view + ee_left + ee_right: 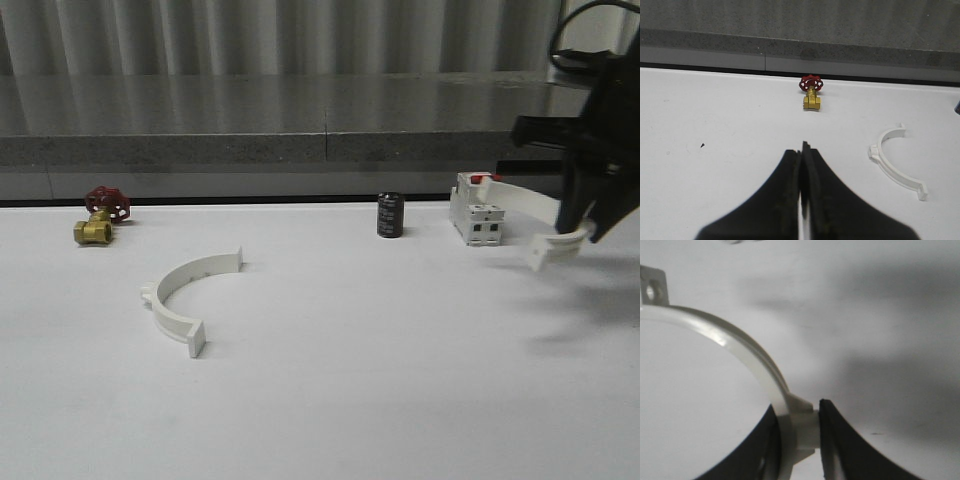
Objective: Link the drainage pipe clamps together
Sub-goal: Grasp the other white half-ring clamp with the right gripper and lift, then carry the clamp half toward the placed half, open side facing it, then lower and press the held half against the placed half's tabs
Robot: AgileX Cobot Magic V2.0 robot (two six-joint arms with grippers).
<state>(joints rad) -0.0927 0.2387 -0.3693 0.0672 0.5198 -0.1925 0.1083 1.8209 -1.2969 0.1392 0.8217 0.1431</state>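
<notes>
Right fingers (800,440) pinch one clamp half (740,350) aloft; left fingers (802,185) pressed together, empty.

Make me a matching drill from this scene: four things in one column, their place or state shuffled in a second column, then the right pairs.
Things:
1. white plastic half-ring clamp on the table
2. white plastic half-ring clamp at the right
3. brass valve with red handwheel
4. small black cylinder

Place or state:
A. stands upright just left of the white boxy breaker with red top
B. held off the table in the right gripper, jaws closed on its side tab
C. lies flat and free on the left half of the table
D. rests at the table's far left edge

Pairs: 1-C, 2-B, 3-D, 4-A
</notes>
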